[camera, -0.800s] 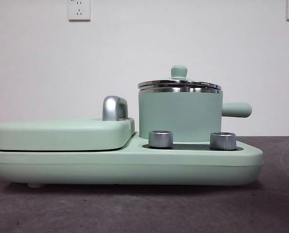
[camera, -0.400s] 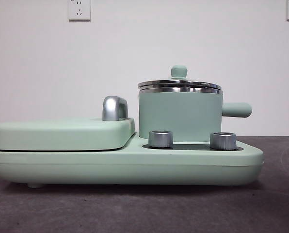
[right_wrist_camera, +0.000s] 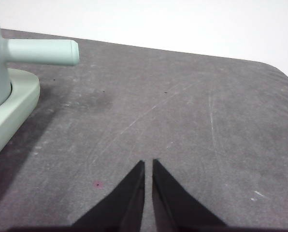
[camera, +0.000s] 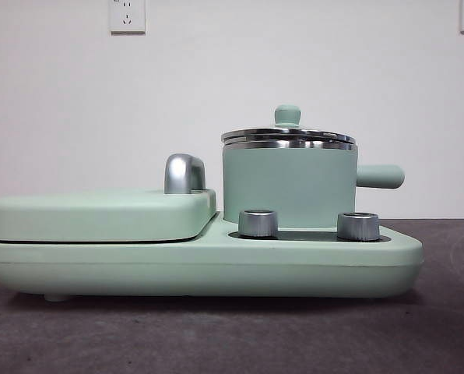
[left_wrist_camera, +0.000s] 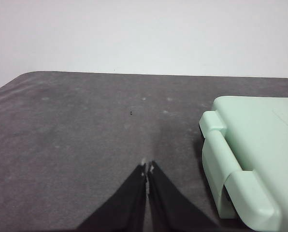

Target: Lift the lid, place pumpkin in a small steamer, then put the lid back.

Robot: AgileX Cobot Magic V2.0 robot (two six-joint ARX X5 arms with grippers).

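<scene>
The small steamer (camera: 288, 185), a mint-green pot with a stubby side handle (camera: 380, 176), stands on the right half of a wide mint-green appliance base (camera: 216, 269). The lid (camera: 288, 135) lies on the pot, its mint-green knob (camera: 287, 115) on top. The pot's handle also shows in the right wrist view (right_wrist_camera: 42, 51). The pumpkin is out of view. My left gripper (left_wrist_camera: 147, 167) is shut and empty over the dark table, beside the griddle cover (left_wrist_camera: 255, 145). My right gripper (right_wrist_camera: 149, 163) is shut and empty over the table, apart from the pot's handle.
A flat mint-green griddle cover (camera: 100, 214) with a silver handle (camera: 184, 173) covers the base's left half. Two silver knobs (camera: 258, 223) (camera: 358, 226) stand before the pot. The base's edge shows in the right wrist view (right_wrist_camera: 13, 111). A white wall stands behind.
</scene>
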